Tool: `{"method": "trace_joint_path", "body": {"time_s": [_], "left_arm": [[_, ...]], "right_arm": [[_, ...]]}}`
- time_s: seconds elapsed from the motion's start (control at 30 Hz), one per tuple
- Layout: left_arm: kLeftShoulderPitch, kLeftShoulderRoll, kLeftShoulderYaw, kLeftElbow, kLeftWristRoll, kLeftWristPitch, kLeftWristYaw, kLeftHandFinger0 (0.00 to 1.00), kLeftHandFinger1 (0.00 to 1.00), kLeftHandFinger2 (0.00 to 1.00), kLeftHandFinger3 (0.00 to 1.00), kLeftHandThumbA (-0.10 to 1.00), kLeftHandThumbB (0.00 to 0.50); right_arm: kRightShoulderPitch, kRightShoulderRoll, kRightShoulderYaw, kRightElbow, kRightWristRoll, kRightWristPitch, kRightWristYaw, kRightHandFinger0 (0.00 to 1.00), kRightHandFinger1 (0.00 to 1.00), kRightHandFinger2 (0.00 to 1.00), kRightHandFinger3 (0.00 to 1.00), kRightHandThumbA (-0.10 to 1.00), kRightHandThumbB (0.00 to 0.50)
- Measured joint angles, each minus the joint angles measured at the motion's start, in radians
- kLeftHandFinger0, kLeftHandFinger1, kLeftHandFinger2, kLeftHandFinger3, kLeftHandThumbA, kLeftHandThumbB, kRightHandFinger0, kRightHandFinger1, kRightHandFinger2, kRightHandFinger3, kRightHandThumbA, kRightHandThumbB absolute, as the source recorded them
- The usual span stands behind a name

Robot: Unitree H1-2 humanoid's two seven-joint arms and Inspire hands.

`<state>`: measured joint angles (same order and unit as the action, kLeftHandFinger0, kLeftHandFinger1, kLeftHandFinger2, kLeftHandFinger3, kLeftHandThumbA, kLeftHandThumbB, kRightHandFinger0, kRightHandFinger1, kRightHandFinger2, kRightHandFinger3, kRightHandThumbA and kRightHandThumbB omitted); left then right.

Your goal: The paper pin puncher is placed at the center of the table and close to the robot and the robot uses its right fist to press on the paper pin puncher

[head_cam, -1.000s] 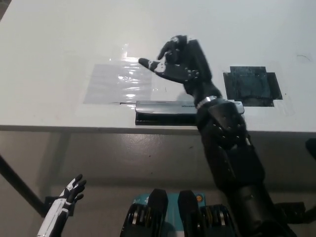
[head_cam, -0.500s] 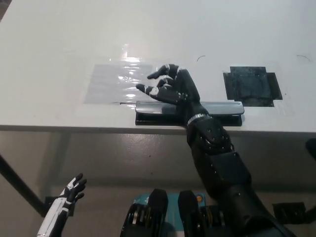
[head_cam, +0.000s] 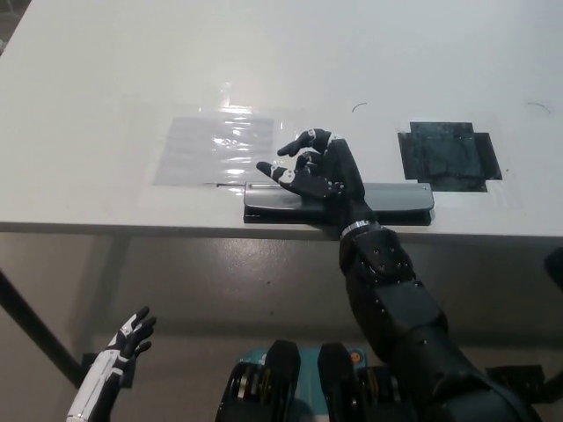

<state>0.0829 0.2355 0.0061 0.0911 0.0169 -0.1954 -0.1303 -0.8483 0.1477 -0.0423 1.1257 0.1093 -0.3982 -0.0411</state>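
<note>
The paper pin puncher (head_cam: 396, 199) is a long grey and black bar lying along the near edge of the white table (head_cam: 106, 79), at its middle. My black right hand (head_cam: 318, 169) hovers over the puncher's left half, fingers curled but still apart, holding nothing. Whether it touches the bar cannot be told. The hand hides the middle of the puncher. My white left hand (head_cam: 127, 341) rests low at the lower left, below table level, fingers spread.
A clear plastic sheet (head_cam: 215, 148) lies on the table just left of and behind the puncher. A dark square patch (head_cam: 449, 154) marks the table at the right. Below the table edge is grey floor and a dark table leg (head_cam: 31, 330).
My right hand has drawn back towards me and come down from beyond the puncher to over its left half, fingers curling in. The left hand has stayed put. The view shifted slightly.
</note>
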Motion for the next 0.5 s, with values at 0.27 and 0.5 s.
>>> {"method": "trace_joint_path", "body": {"time_s": [0.27,0.5], "left_arm": [[0.013,-0.001,-0.001,0.001,0.0,0.0,0.0,1.0,1.0,1.0,1.0,1.0,0.221],[0.014,-0.001,-0.001,0.003,0.0,0.001,0.0,1.0,1.0,1.0,1.0,1.0,0.234]], "right_arm": [[0.001,0.004,0.011,0.069,-0.017,-0.103,0.001,0.0,0.09,0.39,0.16,1.0,0.135],[0.006,0.004,0.018,0.085,-0.025,-0.127,0.001,0.0,0.03,0.26,0.05,1.0,0.17]]}}
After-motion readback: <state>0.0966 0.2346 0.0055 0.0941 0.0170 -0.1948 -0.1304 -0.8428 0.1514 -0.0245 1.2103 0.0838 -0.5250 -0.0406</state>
